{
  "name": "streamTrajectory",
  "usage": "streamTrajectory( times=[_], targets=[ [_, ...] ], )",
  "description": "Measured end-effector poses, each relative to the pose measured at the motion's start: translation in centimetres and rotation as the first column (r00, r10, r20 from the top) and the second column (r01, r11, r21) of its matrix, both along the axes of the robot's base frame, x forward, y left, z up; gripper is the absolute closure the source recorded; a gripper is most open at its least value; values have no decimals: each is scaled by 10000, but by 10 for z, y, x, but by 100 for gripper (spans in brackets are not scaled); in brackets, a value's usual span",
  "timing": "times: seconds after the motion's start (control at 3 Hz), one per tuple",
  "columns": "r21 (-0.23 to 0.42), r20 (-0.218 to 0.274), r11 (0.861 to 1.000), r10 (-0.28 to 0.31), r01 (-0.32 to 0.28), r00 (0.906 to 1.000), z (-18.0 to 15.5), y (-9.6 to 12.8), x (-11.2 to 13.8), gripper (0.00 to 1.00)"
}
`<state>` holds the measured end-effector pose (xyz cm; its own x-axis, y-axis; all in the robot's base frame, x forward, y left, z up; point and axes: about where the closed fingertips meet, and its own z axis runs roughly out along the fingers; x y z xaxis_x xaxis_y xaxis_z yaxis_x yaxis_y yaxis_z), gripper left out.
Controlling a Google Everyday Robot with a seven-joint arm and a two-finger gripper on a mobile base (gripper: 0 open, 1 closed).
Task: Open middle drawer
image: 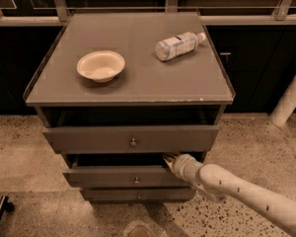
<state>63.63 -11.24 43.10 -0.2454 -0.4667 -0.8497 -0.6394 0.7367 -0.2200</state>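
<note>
Grey-brown three-drawer cabinet (138,83); its wide, shallow, round-knobbed middle drawer (103,177) sits slightly ajar. On top: round cream bowl (100,65), clear plastic bottle (180,45) lying flat. White arm's gripper (168,158) at the middle drawer's upper right edge; its hold cannot be told.

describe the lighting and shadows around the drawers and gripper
Camera view: dim, warm light from above; the cabinet top is evenly lit without glare; the bowl casts a soft shadow beneath itself; the top drawer shades the middle drawer; the gripper sits at that drawer's upper right edge, its tip in the dark gap.
</note>
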Motion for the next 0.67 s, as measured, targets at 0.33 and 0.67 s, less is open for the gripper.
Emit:
streamTrajectory(
  times=[0.33,0.67],
  targets=[
    [-284,-512,9963,791,-806,9955,-4,4,-20,100],
    [-155,-892,9891,1448,-1468,9854,-7,5,-37,100]
  ],
)
